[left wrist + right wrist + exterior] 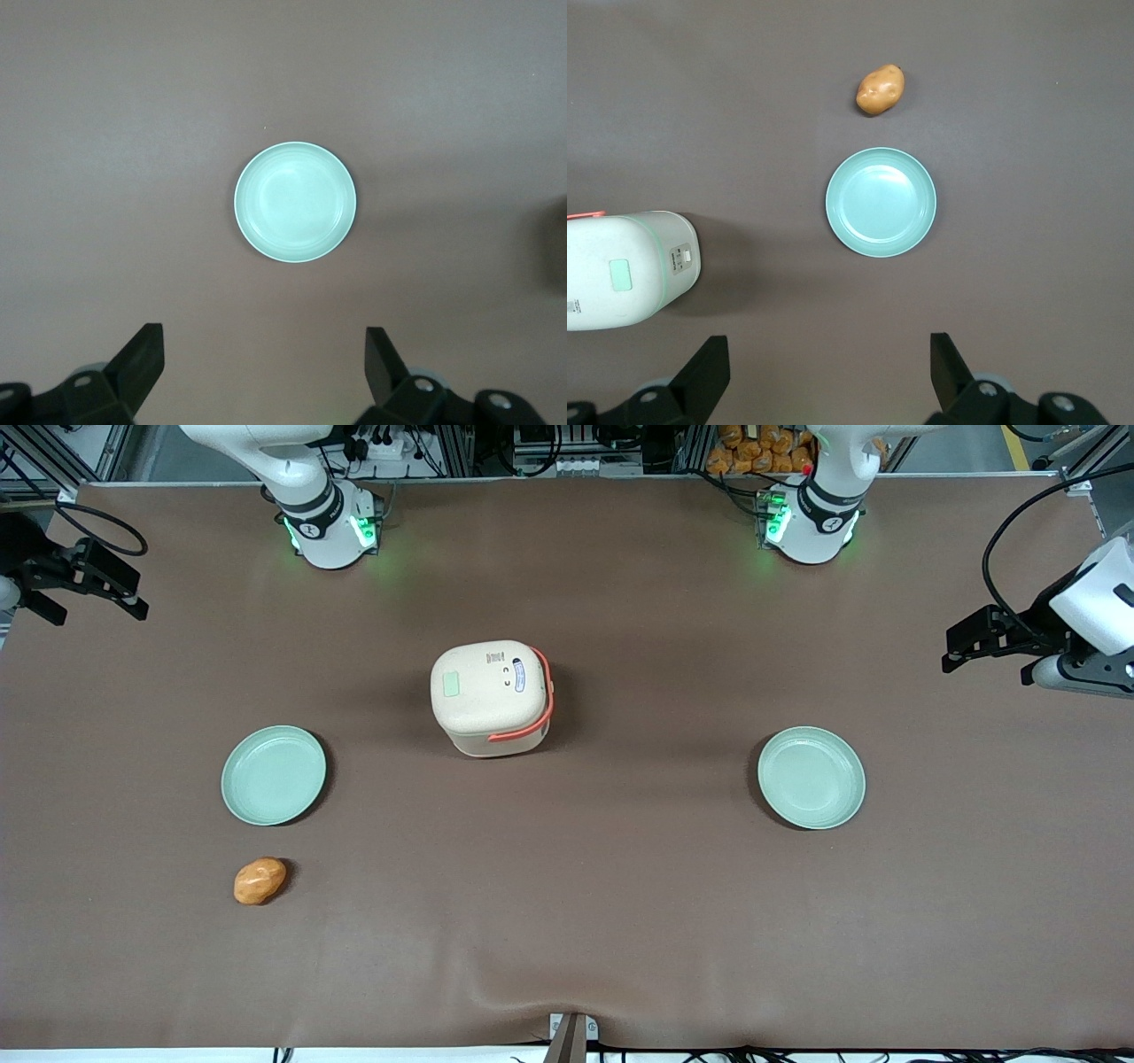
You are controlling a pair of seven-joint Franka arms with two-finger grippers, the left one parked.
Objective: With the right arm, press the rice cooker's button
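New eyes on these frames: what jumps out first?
The cream rice cooker with its orange handle stands mid-table, lid closed, its small green button on top. Two green plates flank it, and a potato lies nearer the front camera than the plate toward the working arm's end. The gripper, jaws open, hangs at that table end.

You see a cream rice cooker (490, 698) with a coral-orange handle (534, 707); its closed lid carries a pale mint-green button (451, 684) and a blue-outlined oval label (520, 676). Two plain mint-green plates, one (273, 775) at left of the front view, the other (811, 777) at right. An orange-tan potato (259, 880) with a glossy highlight sits lower left. The table (620, 903) is uniform matte brown. At the upper left edge, the black gripper (89, 584), fingers apart. The white arm base (326, 527) glows green.
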